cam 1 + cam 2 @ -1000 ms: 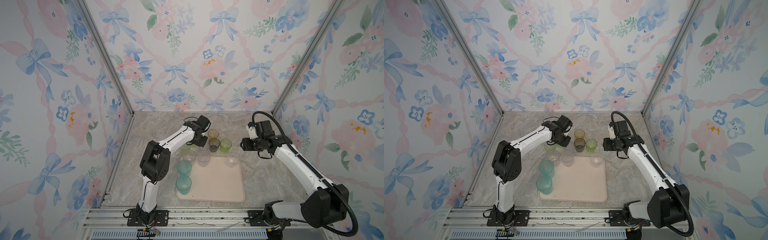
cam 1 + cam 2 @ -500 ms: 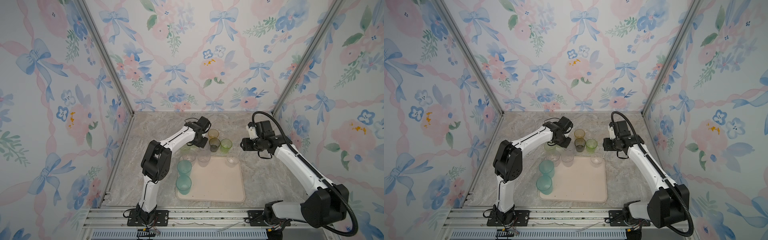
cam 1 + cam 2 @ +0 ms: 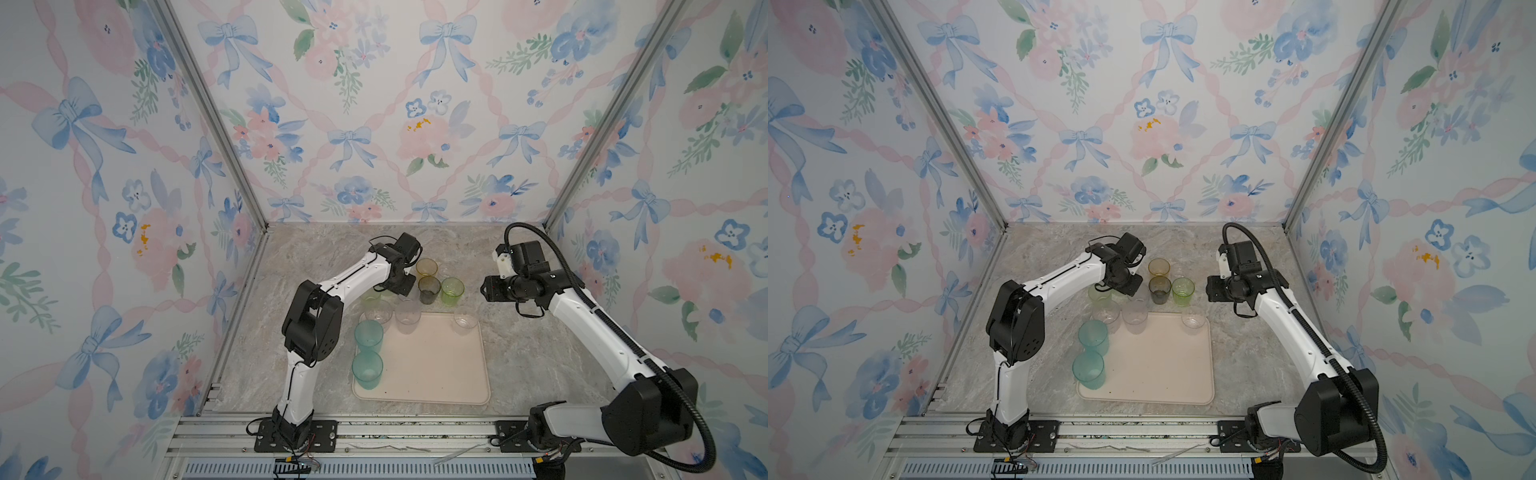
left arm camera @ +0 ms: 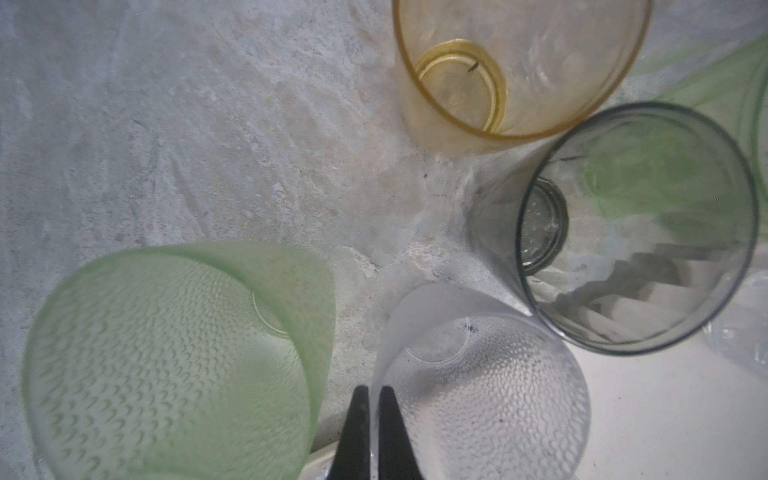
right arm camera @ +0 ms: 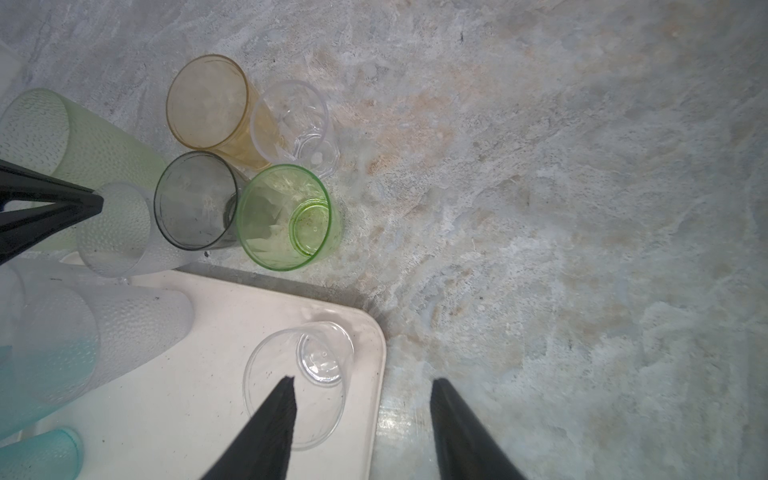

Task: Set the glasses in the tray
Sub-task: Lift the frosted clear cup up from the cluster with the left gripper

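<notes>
Right tool (image 5: 362,379) jaws apart above tray (image 5: 187,374) corner; clear glass (image 5: 320,361) upright inside.

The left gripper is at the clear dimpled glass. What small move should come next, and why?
Probably lift it straight up a little. The left gripper is shut on the rim of the clear dimpled glass, which stands close to the pale green glass and the grey glass; sliding sideways might knock them.

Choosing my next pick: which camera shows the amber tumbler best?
Right wrist view: the whole amber tumbler shows, upright on the marble tabletop, beside a clear glass. The left wrist view cuts off its rim; in both top views it is small and distant.
</notes>
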